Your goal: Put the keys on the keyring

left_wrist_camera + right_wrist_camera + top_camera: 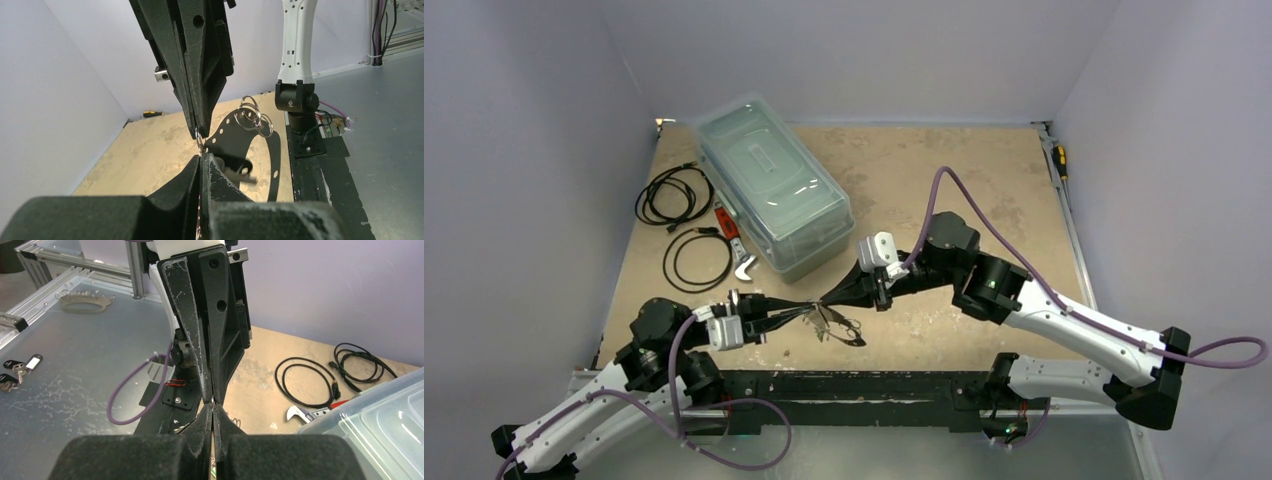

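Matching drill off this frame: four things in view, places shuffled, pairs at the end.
Things:
1. plastic box
2. screwdriver
3. wrench
4. keyring

Places:
A. held up between the two grippers
B. far right edge of the table
C. just left of the box, red handle pointing away
D. rear left of the table, lid on

Pairs: 1-D, 2-B, 3-C, 4-A
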### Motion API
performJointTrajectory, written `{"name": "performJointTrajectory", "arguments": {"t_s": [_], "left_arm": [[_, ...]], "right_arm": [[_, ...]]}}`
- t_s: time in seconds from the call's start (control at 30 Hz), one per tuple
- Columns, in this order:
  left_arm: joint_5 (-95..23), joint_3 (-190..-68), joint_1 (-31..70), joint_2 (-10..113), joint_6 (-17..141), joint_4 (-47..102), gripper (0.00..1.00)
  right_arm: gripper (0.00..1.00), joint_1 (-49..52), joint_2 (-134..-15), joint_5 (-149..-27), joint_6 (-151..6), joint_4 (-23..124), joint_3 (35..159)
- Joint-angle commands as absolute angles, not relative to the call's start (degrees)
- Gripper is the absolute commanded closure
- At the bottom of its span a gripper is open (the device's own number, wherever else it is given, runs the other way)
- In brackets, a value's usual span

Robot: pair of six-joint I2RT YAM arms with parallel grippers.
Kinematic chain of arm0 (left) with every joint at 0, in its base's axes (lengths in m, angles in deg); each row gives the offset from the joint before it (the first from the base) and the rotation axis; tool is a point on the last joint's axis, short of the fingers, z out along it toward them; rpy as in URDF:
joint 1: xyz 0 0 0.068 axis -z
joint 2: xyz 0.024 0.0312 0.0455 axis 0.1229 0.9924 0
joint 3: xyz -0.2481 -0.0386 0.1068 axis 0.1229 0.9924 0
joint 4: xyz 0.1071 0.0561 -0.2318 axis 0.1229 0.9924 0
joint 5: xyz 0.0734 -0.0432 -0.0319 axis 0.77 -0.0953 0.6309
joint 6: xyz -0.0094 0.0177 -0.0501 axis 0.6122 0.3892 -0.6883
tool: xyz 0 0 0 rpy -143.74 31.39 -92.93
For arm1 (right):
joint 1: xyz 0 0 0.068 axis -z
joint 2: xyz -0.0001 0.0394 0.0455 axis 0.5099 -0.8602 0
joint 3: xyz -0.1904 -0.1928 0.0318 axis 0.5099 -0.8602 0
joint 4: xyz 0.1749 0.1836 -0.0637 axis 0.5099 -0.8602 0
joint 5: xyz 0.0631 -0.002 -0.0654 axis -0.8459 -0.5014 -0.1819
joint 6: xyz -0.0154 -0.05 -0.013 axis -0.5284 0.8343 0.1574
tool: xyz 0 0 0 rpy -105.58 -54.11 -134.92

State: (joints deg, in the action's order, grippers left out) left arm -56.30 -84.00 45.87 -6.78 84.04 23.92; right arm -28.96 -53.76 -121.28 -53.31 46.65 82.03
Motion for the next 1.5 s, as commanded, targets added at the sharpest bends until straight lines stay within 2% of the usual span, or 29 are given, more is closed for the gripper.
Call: {"name": "performJointTrajectory", "arguments": {"t_s": [0.0, 0.97, 1.1, 1.13, 1.17, 1.3, 1.47], "left_arm": [[-57.14, -83.7, 45.94, -6.46, 85.29, 21.76, 1.0], [-55.72, -83.73, 45.94, -6.35, 85.23, 22.09, 0.99], [-54.47, -83.83, 45.95, -7.07, 84.69, 22.1, 0.64], [-54.12, -84.06, 45.94, -7.38, 84.74, 22.3, 0.51], [-53.81, -84.15, 45.94, -7.56, 84.92, 22.64, 0.45], [-52.77, -84.48, 45.94, -8.51, 85.38, 23.31, 0.43], [-53.01, -85.19, 45.96, -7.99, 85.32, 24.29, 0.53]], "right_arm": [[1.0, -29.11, -52.51, -122.33, -55.06, 52.63, 80.9], [1.0, -29.02, -50.94, -121.45, -59.67, 62.37, 77.78], [1.0, -29.02, -51.54, -122.28, -59.63, 61.74, 77.72], [1.0, -29.06, -51.71, -122.54, -59.59, 61.62, 77.72], [1.0, -29.02, -51.89, -122.69, -59.4, 61.41, 77.8], [1.0, -29.02, -52.53, -122.45, -59.15, 62.07, 77.69], [1.0, -29.02, -53.26, -122.36, -60.12, 65.38, 77.27]]}}
